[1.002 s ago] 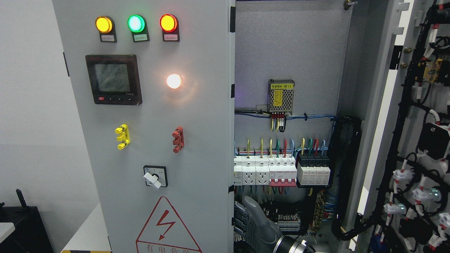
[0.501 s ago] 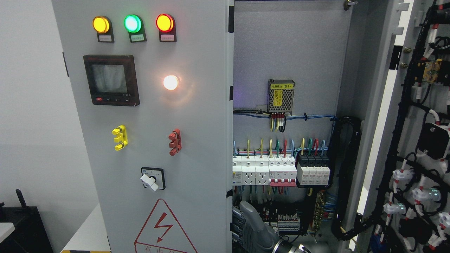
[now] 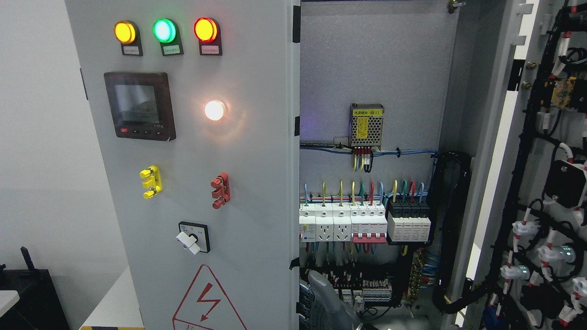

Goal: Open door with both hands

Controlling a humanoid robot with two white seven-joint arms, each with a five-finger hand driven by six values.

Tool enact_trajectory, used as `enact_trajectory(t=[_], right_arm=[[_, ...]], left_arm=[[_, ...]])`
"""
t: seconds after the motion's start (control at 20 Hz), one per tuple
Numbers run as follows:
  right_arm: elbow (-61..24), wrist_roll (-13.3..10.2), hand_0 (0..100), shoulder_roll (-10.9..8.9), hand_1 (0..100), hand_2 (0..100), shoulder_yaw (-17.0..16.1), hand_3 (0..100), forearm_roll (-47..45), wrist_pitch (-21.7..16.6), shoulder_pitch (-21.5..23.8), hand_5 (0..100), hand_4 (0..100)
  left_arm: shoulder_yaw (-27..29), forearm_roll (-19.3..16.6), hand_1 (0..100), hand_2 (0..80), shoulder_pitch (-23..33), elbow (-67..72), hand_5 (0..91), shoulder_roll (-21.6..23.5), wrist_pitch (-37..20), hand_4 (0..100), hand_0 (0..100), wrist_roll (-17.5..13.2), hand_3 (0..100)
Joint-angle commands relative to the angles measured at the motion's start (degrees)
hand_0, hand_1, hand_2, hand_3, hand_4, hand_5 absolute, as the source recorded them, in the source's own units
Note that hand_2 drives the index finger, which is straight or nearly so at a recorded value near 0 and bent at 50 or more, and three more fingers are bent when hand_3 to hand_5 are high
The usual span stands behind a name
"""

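Door [image 3: 192,183], grey left cabinet leaf carrying lamps, meter, rotary switch, stands ajar at left of head view. Grey robot hand [image 3: 328,300] shows at bottom centre behind door edge; it is the right hand; finger state cannot be told. Risk: fingers snagging terminal wiring [image 3: 362,288] just beside hand, or slipping off door edge.

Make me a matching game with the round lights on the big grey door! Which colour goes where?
Things:
1. left top light
2. middle top light
3. right top light
4. lone light lower down

Colours:
A. green
B. white
C. amber
D. red

Pairs: 1-C, 2-A, 3-D, 4-B
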Motion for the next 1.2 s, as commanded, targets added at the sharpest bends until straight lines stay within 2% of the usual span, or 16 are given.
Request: enact_trajectory(t=[0.0,0.4,0.65,0.95,1.15], right_arm=[[-4.57,-0.16,0,0.8,0,0,1.88,0,-0.54,0.04,1.5,0,0],[-6.94,-0.16,0,1.42,0,0,3.2,0,-0.54,0.04,2.38,0,0],[-8.43,-0.16,0,1.42,0,0,5.48,0,-0.54,0.04,3.0,0,0],[-10.02,-0.16,0,3.0,0,0,6.89,0,-2.03,0.04,3.18,0,0],[-11.42,-0.16,0,3.35,0,0,8.12,0,-2.12,0.04,3.26,0,0]], left_arm=[[0.0,-0.01,0,0.0,0.0,-0.26,0.0,0.0,-0.02,3,0,0.01,0],[0.0,-0.01,0,0.0,0.0,-0.26,0.0,0.0,-0.02,3,0,0.01,0],[0.0,-0.01,0,0.0,0.0,-0.26,0.0,0.0,-0.02,3,0,0.01,0],[0.0,-0.01,0,0.0,0.0,-0.26,0.0,0.0,-0.02,3,0,0.01,0],[0.0,-0.01,0,0.0,0.0,-0.26,0.0,0.0,-0.02,3,0,0.01,0]])
